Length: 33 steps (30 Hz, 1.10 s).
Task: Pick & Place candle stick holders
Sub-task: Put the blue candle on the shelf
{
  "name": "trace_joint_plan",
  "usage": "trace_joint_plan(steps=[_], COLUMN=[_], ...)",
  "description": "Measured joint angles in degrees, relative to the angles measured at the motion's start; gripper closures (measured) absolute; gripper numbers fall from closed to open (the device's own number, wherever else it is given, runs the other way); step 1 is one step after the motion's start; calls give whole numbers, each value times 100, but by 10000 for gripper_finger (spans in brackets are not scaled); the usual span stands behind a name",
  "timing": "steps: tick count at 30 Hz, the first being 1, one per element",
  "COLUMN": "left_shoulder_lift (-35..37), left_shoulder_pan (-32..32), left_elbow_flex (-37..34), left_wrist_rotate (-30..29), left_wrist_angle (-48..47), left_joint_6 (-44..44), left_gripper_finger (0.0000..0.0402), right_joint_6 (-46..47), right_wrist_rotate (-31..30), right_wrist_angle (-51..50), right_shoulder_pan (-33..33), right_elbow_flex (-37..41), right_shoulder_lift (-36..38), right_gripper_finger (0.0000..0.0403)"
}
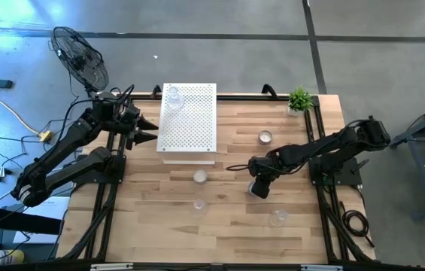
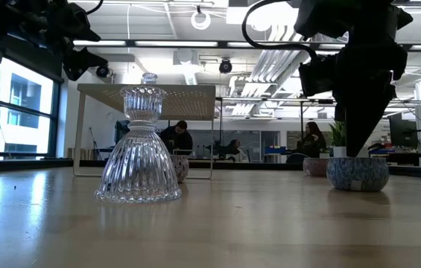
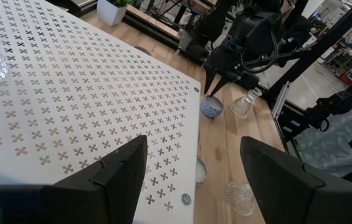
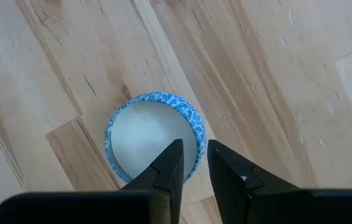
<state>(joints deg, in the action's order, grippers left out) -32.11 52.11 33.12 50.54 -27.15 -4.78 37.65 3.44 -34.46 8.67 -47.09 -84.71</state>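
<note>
A round blue-patterned candle holder (image 4: pixel 154 140) with a white centre stands on the table right of centre (image 1: pixel 259 188). My right gripper (image 4: pixel 195 160) points down over it, narrowly open, one finger above the inside and one outside its rim. My left gripper (image 1: pixel 149 129) is partly open in the air at the left edge of the white perforated box (image 1: pixel 188 120). A clear glass holder (image 1: pixel 173 98) stands on the box's far left corner. More holders stand on the table: a silvery cup (image 1: pixel 265 136), two small ones (image 1: pixel 200 176) (image 1: pixel 199 203) and a clear glass one (image 1: pixel 277 218). My right gripper has its fingertips (image 4: pixel 177 155) on either side of the blue holder's rim (image 4: pixel 199 134), coming from above and pointing down. In the low view the tips reach the holder's top (image 2: pixel 355 156). I cannot tell whether they touch the rim. The holder stands upright on the table.
A small green potted plant (image 1: pixel 299 99) stands at the far right corner. The box rests on legs above the table. A tall ribbed glass holder (image 2: pixel 139 149) is close to the low camera. People sit in the room behind. Bare wood lies along the near edge.
</note>
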Motion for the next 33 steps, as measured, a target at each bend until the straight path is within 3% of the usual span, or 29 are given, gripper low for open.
trace_joint_plan(steps=[33], left_shoulder_lift=[0], left_shoulder_pan=[1], left_elbow_flex=[0], left_wrist_rotate=[40], left_wrist_angle=[-3], left_joint_6=[0], left_gripper_finger=[149], right_joint_6=[90], right_wrist_rotate=[-143], right_wrist_angle=[4], right_shoulder_pan=[146], right_elbow_flex=[0], right_shoulder_lift=[0], right_gripper_finger=[336])
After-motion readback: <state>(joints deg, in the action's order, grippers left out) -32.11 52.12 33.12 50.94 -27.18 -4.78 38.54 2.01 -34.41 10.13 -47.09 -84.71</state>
